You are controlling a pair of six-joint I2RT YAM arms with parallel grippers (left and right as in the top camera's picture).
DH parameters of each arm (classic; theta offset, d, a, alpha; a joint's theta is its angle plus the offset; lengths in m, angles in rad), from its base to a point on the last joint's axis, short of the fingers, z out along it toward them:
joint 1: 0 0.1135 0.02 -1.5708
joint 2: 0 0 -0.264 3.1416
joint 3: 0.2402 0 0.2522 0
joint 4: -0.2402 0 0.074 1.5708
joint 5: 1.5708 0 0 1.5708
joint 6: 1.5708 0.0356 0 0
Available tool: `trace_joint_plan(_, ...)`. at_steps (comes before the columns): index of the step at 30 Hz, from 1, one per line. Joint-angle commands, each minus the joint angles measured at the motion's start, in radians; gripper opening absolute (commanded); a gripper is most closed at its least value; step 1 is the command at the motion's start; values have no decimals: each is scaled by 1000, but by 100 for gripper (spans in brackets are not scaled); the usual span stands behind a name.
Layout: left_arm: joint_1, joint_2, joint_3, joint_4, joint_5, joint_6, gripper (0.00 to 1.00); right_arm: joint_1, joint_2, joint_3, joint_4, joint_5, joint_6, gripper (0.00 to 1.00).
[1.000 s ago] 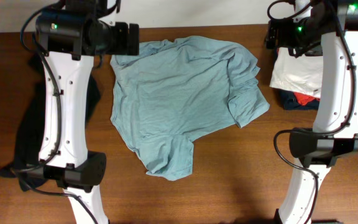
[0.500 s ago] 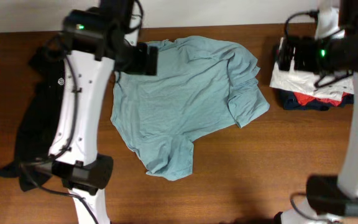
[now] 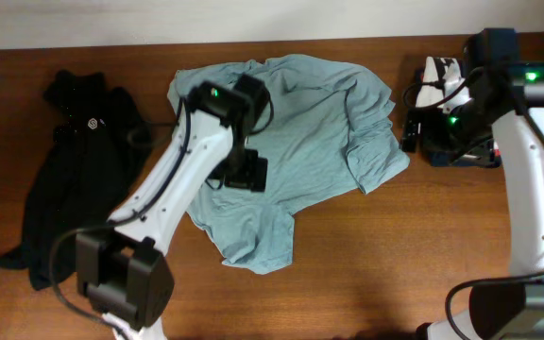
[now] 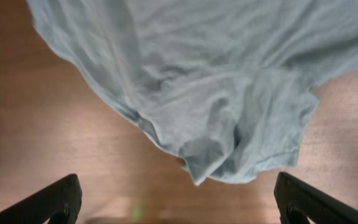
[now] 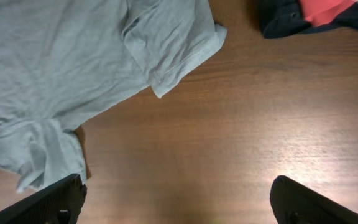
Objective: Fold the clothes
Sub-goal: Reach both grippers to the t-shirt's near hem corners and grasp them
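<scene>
The pale grey-teal shirt [image 3: 300, 132] lies spread and wrinkled at the table's middle, one sleeve pointing front [image 3: 258, 246]. It also shows in the left wrist view [image 4: 216, 93] and the right wrist view [image 5: 61, 68]. The black top [image 3: 69, 179] with a small white round logo lies crumpled at the left. My left gripper [image 3: 244, 172] hovers over the teal shirt's left part, open and empty [image 4: 179, 208]. My right gripper [image 3: 412, 130] hangs by the shirt's right sleeve, open and empty above bare wood [image 5: 179, 205].
A stack of garments, white on top with red and navy beneath [image 3: 451, 151], sits at the right edge, partly hidden by my right arm; its navy and red show in the right wrist view [image 5: 309, 15]. The wooden table [image 3: 366, 264] shows in front.
My left arm has swung from the back left corner down over the teal shirt. My right arm has moved forward, to the shirt's right side.
</scene>
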Motion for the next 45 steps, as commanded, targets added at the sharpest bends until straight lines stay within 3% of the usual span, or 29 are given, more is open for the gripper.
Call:
trace_joint_plan(1,-28,-116,-160,85,61,-79,97,6,-5,-69,42,13,5,100)
trace_joint_plan(8,-77,-184,-474,322,126,-236,95,6,-4,-160,132,-11,5,100)
trace_joint_plan(18,-85,-183,-673,459,154,-239,89,6,-3,-188,162,-18,5,100)
trace_joint_plan(19,-85,-183,-684,471,155,-239,84,6,-3,-188,164,-19,5,100)
trace_joint_plan(23,-85,-183,-745,511,162,-238,83,6,-3,-188,166,-19,5,100)
trace_joint_plan(28,-85,-183,-812,581,173,-238,73,6,-3,-188,169,-19,5,100)
trace_joint_plan(33,-85,-183,-813,600,176,-238,47,6,-3,-189,175,-19,5,99)
trace_joint_plan(37,-85,-183,-813,606,175,-238,20,29,-3,-189,190,-18,5,96)
trace_joint_plan(39,-85,-183,-813,606,169,-238,1,47,-3,-190,193,-17,5,95)
trace_joint_plan(45,-65,-200,-811,597,163,-238,1,90,-2,-194,201,-5,13,93)
